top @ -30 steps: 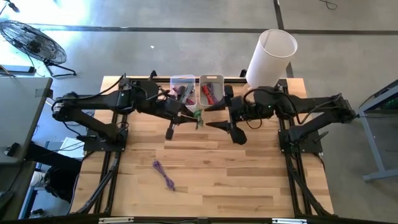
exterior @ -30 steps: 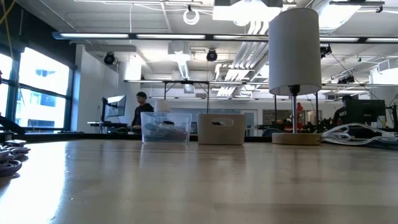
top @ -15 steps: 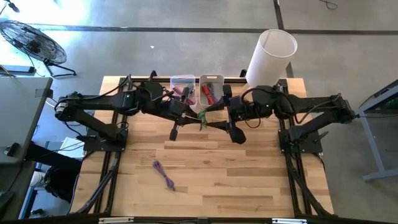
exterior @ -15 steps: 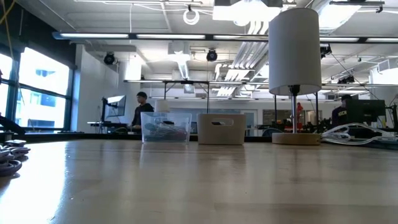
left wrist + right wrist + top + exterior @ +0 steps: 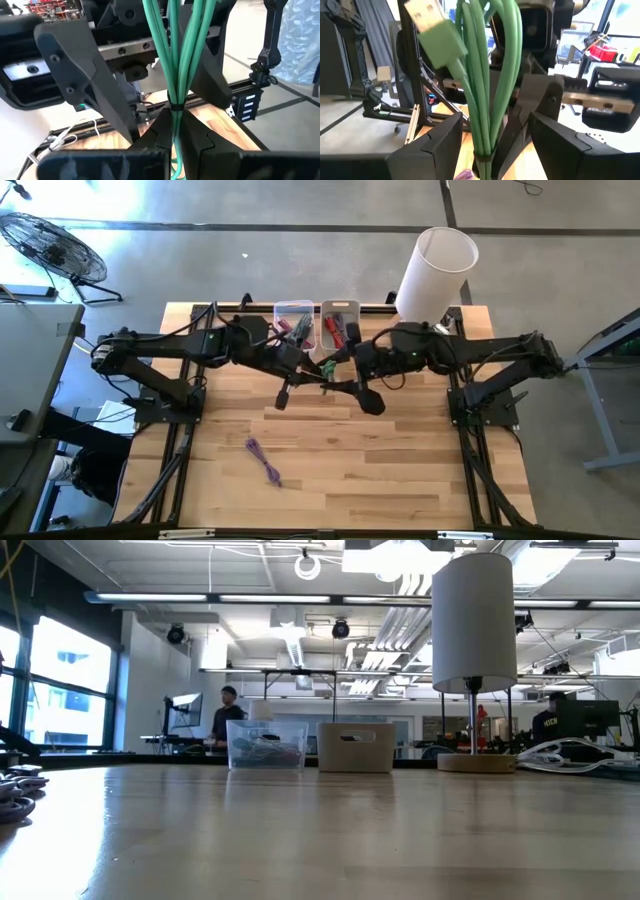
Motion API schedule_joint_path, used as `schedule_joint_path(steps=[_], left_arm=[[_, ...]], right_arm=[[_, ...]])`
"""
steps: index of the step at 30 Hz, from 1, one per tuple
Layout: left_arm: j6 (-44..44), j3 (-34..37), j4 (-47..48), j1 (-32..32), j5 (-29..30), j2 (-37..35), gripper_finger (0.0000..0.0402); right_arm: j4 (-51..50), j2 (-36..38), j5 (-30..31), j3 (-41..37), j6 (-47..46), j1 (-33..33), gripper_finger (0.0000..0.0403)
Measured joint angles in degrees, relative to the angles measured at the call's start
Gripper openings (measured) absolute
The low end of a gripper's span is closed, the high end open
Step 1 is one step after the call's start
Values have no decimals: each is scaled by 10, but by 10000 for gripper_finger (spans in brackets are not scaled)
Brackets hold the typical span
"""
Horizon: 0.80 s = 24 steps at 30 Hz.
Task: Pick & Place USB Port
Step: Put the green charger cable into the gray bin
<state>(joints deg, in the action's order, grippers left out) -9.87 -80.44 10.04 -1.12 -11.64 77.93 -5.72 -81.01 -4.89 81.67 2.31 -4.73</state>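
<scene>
A bundled green USB cable (image 5: 172, 75) with a flat plug, pinched in the closed left gripper (image 5: 172, 137), stands between the right gripper's (image 5: 492, 137) wide-spread fingers.

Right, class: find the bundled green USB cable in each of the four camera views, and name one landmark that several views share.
High view: green USB cable mid-table between both grippers.
Low view: not in it.
Left wrist view: cable rising from the shut left gripper.
Right wrist view: cable between the open right gripper fingers.
Shared landmark: clear bin, also in the low view.
</scene>
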Motion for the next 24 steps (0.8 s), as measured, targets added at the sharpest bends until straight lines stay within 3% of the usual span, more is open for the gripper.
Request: schedule_joint_path(steps=[17,21,24], left_arm=[[-2,0,4,0,-2,0,8],[-3,0,4,0,-4,0,8],[-3,0,4,0,-7,0,8]], right_arm=[[31,0,5,0,45,-11,215],[32,0,14,0,71,-11,180],[30,0,35,0,89,-11,129]])
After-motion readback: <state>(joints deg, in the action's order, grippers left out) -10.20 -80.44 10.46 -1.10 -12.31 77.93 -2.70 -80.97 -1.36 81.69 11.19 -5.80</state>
